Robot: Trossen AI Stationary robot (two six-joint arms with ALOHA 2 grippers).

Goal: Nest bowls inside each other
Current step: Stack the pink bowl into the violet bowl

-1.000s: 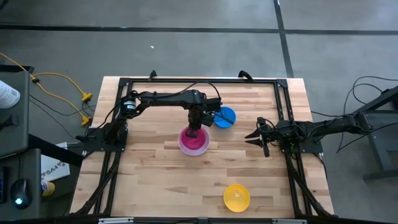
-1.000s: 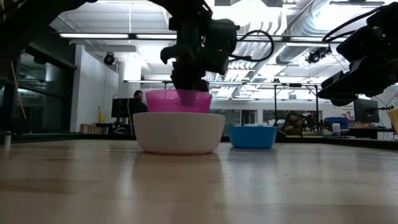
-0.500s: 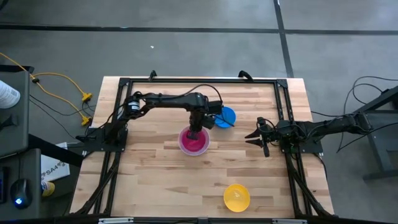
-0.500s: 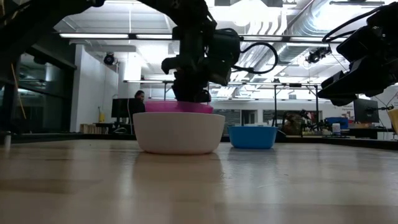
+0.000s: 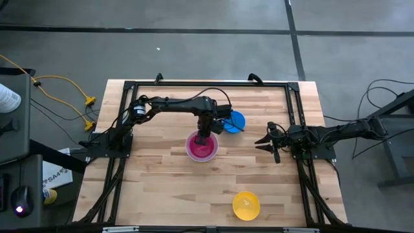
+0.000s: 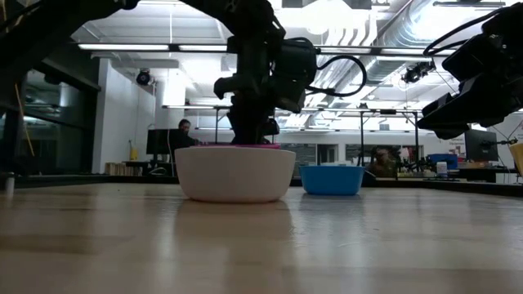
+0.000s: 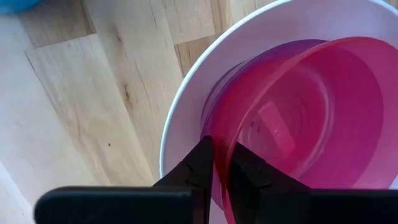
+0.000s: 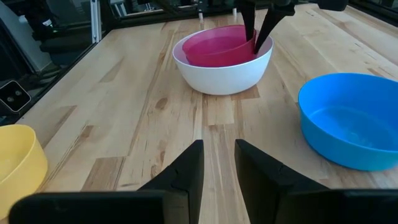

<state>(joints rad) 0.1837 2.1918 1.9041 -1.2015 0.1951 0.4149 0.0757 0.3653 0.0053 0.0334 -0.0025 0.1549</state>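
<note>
— How is the left arm posed?
— It reaches from the worktop's left edge across toward the middle, forearm bent down, so the left gripper [image 5: 203, 137] points straight into the stacked bowls. Its fingers [image 7: 200, 167] straddle the rim of the red-pink bowl [image 7: 298, 118], one inside and one outside, only a narrow gap between them; whether they pinch the rim or just stand beside it, I cannot tell.

— And the right arm?
— It lies low along the right edge, the right gripper [image 5: 266, 144] aimed at the centre, jaws apart and holding nothing.

— How many bowls do you count?
— Five. Three are nested near the worktop's middle: the white bowl [image 6: 235, 173] outermost, the purple bowl [image 7: 249, 68] showing as a sliver inside it, the red-pink one innermost and sunk almost level with the white rim. One blue bowl [image 5: 235, 122] stands just beside the stack, toward the far edge. One yellow bowl [image 5: 246, 204] sits alone near the near edge, well apart from the rest.
</note>
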